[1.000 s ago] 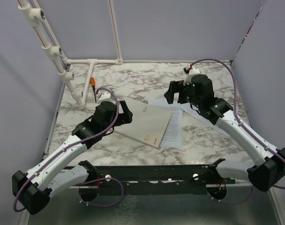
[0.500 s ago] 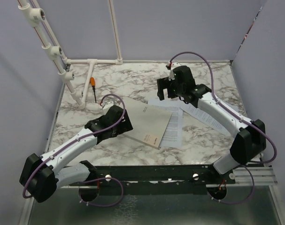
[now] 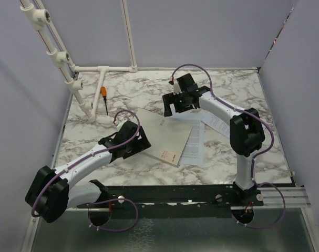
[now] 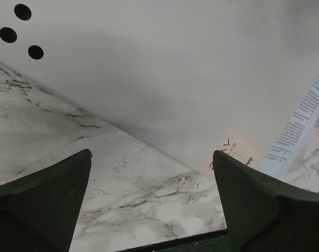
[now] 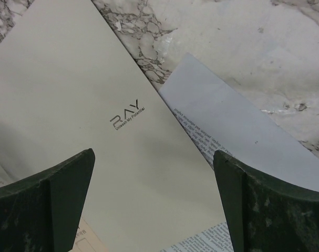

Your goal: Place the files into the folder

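Note:
The closed grey-beige folder (image 3: 167, 134) lies flat at mid-table, its orange-tan label (image 3: 168, 155) at the near corner. The files (image 3: 197, 143), white printed sheets, lie under it and stick out to the right. My left gripper (image 3: 140, 142) is open and empty, low over the table at the folder's left edge. The left wrist view shows the folder (image 4: 175, 79), its label (image 4: 235, 155) and a sheet (image 4: 306, 118). My right gripper (image 3: 170, 109) is open and empty above the folder's far edge. The right wrist view shows the cover (image 5: 96, 136) and a sheet (image 5: 227, 121).
An orange-handled screwdriver (image 3: 104, 97) lies at the back left beside a white pipe frame (image 3: 75, 86). Grey walls close in the marble table (image 3: 122, 89) on three sides. A black rail (image 3: 175, 194) runs along the front edge.
My right gripper has swung left from the back right to above the folder's far edge. My left gripper has shifted slightly right and nearer along the folder's left edge. Folder and files have not moved.

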`<action>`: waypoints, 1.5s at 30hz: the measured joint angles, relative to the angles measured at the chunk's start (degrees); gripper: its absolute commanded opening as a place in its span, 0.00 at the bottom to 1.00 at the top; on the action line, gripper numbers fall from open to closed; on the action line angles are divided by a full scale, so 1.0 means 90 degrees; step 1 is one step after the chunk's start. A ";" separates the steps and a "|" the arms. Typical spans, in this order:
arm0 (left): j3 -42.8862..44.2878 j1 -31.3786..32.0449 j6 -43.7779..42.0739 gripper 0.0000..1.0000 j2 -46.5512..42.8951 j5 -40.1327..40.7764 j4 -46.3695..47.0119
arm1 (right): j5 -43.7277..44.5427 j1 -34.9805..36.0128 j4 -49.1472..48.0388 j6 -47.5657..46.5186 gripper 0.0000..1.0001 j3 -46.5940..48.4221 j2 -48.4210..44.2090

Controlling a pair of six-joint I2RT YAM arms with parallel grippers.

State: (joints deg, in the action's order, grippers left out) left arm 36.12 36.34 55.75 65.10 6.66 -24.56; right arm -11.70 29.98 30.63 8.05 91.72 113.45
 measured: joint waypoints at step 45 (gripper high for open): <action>0.0889 -0.1088 -0.1161 0.99 0.2562 -0.1008 0.2108 | -0.0967 -0.0345 -0.1158 0.0449 0.88 -0.3538 -0.1450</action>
State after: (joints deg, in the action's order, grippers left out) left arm 44.12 26.55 45.30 88.16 -2.42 -5.58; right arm -20.40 26.87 20.21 12.10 59.88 100.40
